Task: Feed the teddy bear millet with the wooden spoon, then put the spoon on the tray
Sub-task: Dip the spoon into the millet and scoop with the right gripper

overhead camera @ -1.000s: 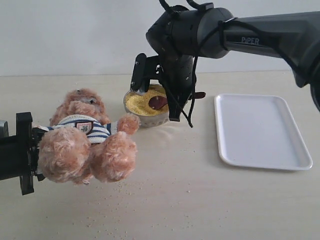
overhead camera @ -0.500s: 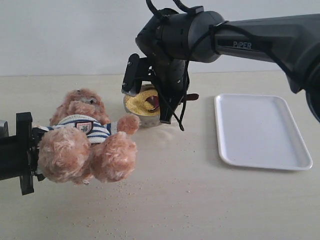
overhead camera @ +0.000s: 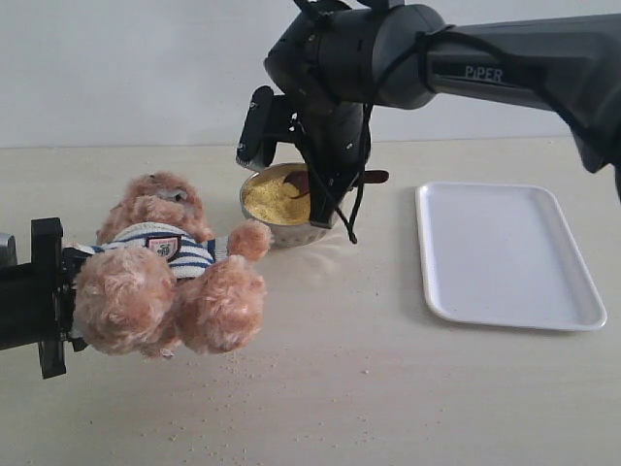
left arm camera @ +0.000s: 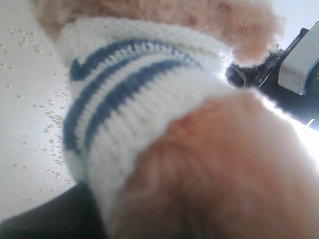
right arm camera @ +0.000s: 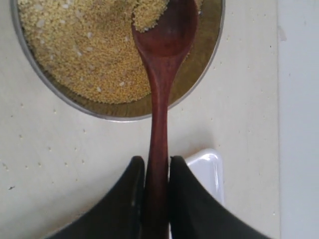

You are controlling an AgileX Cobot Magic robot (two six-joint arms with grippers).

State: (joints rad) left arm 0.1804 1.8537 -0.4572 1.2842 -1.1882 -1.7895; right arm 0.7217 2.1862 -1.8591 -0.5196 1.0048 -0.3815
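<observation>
Beige counter [overhead camera: 388, 388]; upper centre, my right claw [right arm camera: 156, 167] pinches the spoon [right arm camera: 162, 59] over millet [right arm camera: 79, 55]; left claw [overhead camera: 49, 296] clamps bear [overhead camera: 165, 272].

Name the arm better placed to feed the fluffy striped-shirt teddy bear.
Right: the right gripper is shut on the slim dark wooden spoon, carrying yellow millet over the steel bowl; the left gripper holds the teddy bear.

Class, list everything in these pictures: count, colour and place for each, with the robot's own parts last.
teddy bear: one, light brown, striped shirt, table's left
steel bowl: one, silver, beside the teddy bear
millet: one heap, yellow, in the bowl
wooden spoon: one, reddish-brown, bowl end over the millet
tray: one, white, right
table: one, beige, underneath
left gripper: one, black, shut on the teddy bear
right gripper: one, black, shut on the wooden spoon
</observation>
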